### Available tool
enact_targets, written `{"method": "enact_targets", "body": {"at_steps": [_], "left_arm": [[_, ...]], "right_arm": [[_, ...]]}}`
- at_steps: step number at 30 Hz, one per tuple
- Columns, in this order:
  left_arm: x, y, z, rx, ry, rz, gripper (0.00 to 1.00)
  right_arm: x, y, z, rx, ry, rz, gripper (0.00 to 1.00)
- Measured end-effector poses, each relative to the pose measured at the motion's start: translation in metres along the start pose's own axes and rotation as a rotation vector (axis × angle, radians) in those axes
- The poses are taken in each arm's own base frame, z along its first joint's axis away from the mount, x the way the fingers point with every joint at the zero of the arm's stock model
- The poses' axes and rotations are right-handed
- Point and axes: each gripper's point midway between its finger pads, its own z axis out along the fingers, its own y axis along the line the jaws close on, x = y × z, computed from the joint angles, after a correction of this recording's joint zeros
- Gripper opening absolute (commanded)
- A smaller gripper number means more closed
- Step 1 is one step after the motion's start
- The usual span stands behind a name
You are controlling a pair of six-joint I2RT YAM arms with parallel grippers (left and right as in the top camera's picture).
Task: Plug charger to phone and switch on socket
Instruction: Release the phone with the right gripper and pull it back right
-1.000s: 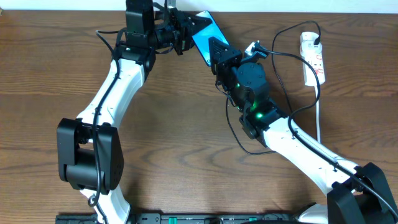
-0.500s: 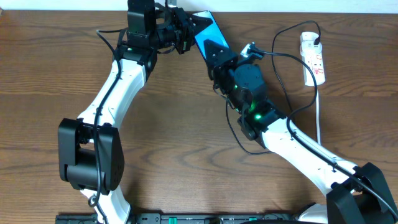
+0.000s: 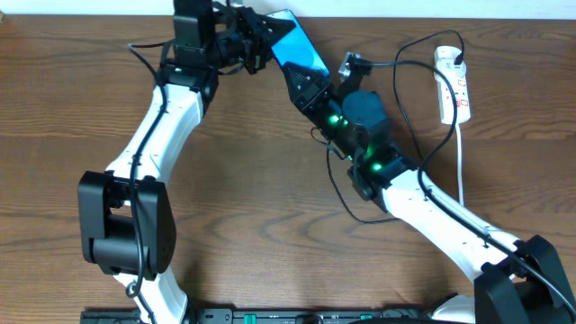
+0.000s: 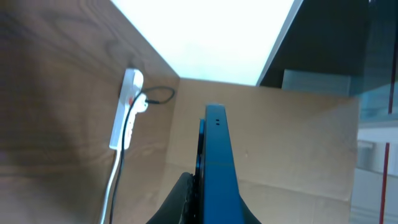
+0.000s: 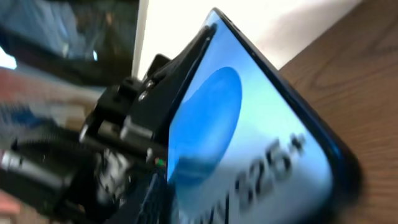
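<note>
A wooden table [image 3: 270, 225] was seen from above, with two white and black arms reaching from its near edge toward the far side.

The right arm ran in from the near right corner, and the right gripper [image 3: 299, 81] pointed up and left, just beside the lower end of the phone [image 3: 299, 45]. Its jaws were dark and partly hidden, so it was not possible to tell how wide they stood.

The phone was off the table, near the far edge and tilted. It was a slim rectangle with a bright blue screen. From the right wrist the screen [image 5: 249, 143] filled the view, blurred, with a darker blue patch and dark lettering ending in "25+". From the left wrist the phone [image 4: 217, 155] appeared edge-on as a thin dark blue strip.

The left gripper [image 3: 256, 40] gripped the phone's upper end, its jaws closed on it.

Farthest right lay the socket [image 3: 453, 87], a white strip with red switches and a white cord [image 3: 462, 153]. The charger [image 3: 421, 38], a thin black cable, looped from it toward the right arm. Its plug tip could not be made out.
</note>
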Motion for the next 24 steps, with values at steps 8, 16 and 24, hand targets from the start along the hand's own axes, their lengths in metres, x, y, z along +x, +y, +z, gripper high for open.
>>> {"method": "enact_targets", "body": {"at_steps": [8, 16, 24], "left_arm": [[-0.032, 0.01, -0.031, -0.016, -0.051, -0.067, 0.07], [-0.027, 0.011, -0.044, -0.006, 0.029, -0.148, 0.07], [0.001, 0.005, -0.045, 0.013, 0.189, -0.166, 0.07]], "right_arm": [[-0.035, -0.02, -0.043, 0.137, 0.034, -0.218, 0.33], [-0.042, -0.039, -0.094, 0.362, 0.152, -0.34, 0.31], [-0.045, -0.032, -0.096, 0.492, 0.304, -0.445, 0.29]]}}
